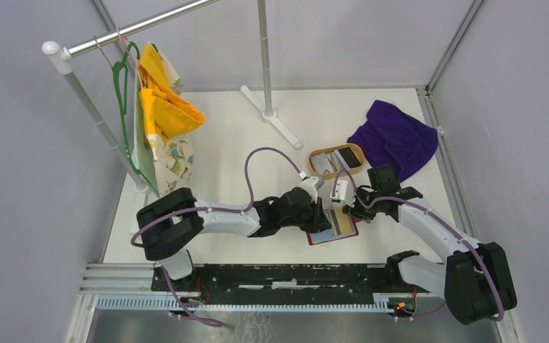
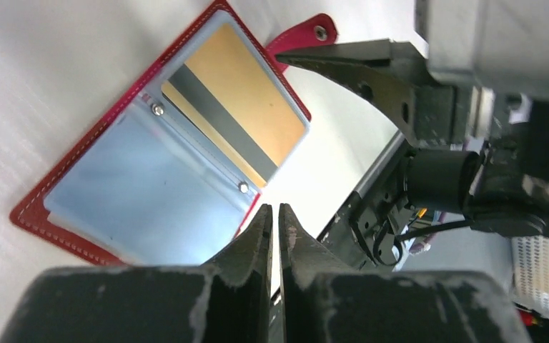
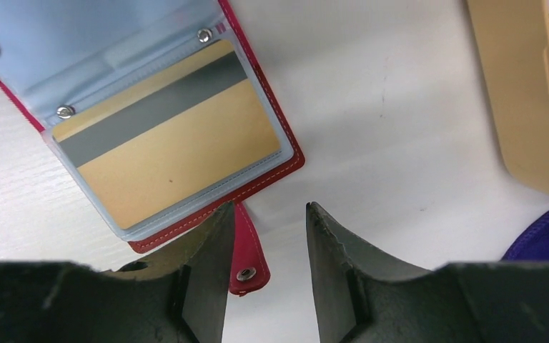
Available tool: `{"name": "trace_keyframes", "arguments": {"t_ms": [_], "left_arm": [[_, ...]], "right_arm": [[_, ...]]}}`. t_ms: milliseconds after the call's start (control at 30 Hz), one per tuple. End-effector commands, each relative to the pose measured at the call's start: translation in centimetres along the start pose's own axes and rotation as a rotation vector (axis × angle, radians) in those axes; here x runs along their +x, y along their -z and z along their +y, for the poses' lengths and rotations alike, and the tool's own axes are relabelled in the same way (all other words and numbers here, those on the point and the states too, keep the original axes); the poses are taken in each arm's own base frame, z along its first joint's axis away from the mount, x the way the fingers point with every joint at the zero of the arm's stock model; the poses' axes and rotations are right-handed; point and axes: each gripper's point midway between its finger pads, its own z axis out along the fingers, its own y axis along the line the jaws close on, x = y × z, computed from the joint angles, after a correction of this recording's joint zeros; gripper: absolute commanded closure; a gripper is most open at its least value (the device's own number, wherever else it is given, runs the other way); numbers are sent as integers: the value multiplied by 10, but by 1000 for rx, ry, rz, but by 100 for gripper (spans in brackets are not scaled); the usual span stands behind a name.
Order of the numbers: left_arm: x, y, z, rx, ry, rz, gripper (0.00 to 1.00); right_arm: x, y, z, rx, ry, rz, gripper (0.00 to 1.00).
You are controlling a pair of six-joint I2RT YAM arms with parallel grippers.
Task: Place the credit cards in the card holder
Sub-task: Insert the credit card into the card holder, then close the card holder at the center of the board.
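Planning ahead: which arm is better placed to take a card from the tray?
Probably right: the right hand, open, is nearer the tray; the left hand is shut by the card holder.

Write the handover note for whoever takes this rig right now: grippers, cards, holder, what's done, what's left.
Left gripper: jaws almost together, empty, at the edge of the open card holder.
Right gripper: open, empty, beside the holder's snap tab.
Card holder: lies open on the table.
Done: one gold card with a grey stripe sits in a clear sleeve.
Left: the other credit cards lie in the oval wooden tray beyond the holder; fetch and sleeve them.
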Motion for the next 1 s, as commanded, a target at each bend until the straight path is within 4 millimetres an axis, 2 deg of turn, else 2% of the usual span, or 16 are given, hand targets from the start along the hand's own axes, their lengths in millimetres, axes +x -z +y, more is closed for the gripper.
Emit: {"name": "trace_keyframes", "arguments": {"t_ms": [0, 100, 233, 267, 300, 333, 400, 433, 500, 700, 967], "left_arm": [[-24, 28, -13, 6, -132, -155, 87], [-31, 52, -7, -31, -163, -239, 87], [-52, 95, -9, -37, -191, -398, 87], [-55, 105, -8, -38, -197, -433, 87], [-59, 115, -7, -36, -197, -467, 86], [-62, 123, -4, -40, -197, -498, 76], [-65, 131, 11, -91, -194, -538, 38], [-64, 132, 20, -130, -185, -539, 27], [-57, 127, 31, -178, -175, -493, 17], [-32, 110, 28, -96, -120, -405, 18], [-8, 84, 26, -32, 5, -320, 24]], "right_arm": [[-28, 9, -2, 2, 104, -127, 53], [-40, 16, -1, 15, 160, -190, 53], [-58, 27, -2, 59, 246, -282, 52], [-61, 29, 0, 66, 265, -301, 50], [-61, 28, 3, 60, 285, -313, 42], [-60, 26, 9, 41, 326, -323, 32], [-49, 17, 27, -30, 410, -315, 29], [-46, 14, 29, -50, 408, -307, 29], [-42, 11, 30, -87, 379, -281, 29], [-31, 9, 19, -116, 288, -169, 38], [-22, 11, 11, -96, 253, -113, 43]]}}
